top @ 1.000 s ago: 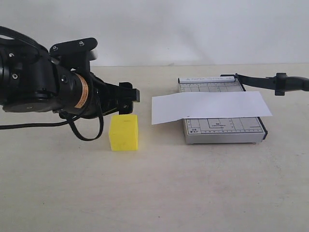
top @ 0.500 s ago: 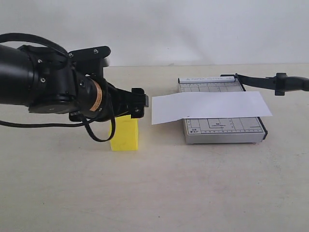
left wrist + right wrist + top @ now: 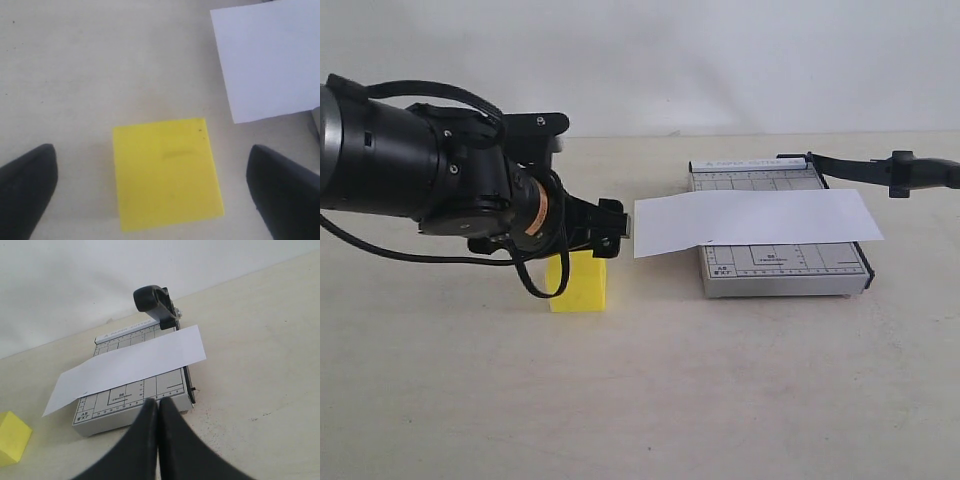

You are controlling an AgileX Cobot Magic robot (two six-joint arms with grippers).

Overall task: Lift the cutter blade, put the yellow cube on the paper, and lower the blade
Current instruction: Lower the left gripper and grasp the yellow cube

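Observation:
The yellow cube (image 3: 584, 290) (image 3: 167, 172) rests on the table left of the cutter. My left gripper (image 3: 611, 229) (image 3: 151, 152) hangs open over it, one dark finger (image 3: 30, 185) on each side, neither touching the cube. The white paper (image 3: 755, 220) (image 3: 130, 365) lies across the grey gridded base (image 3: 785, 268) (image 3: 131, 399), overhanging both sides. The cutter blade (image 3: 880, 168) is lifted off the base, its rounded handle (image 3: 155, 300) up in the air. My right gripper (image 3: 158, 402) is shut on nothing, well away from the base; it is outside the exterior view.
The beige table (image 3: 650, 400) runs back to a white wall. The paper's corner (image 3: 270, 60) lies close beside the cube. The bulky left arm (image 3: 410, 170) and its cable cover the table's left part.
The left arm has swung right and down, and its gripper now sits directly over the cube, hiding the cube's upper part. Cutter, blade and paper have not moved.

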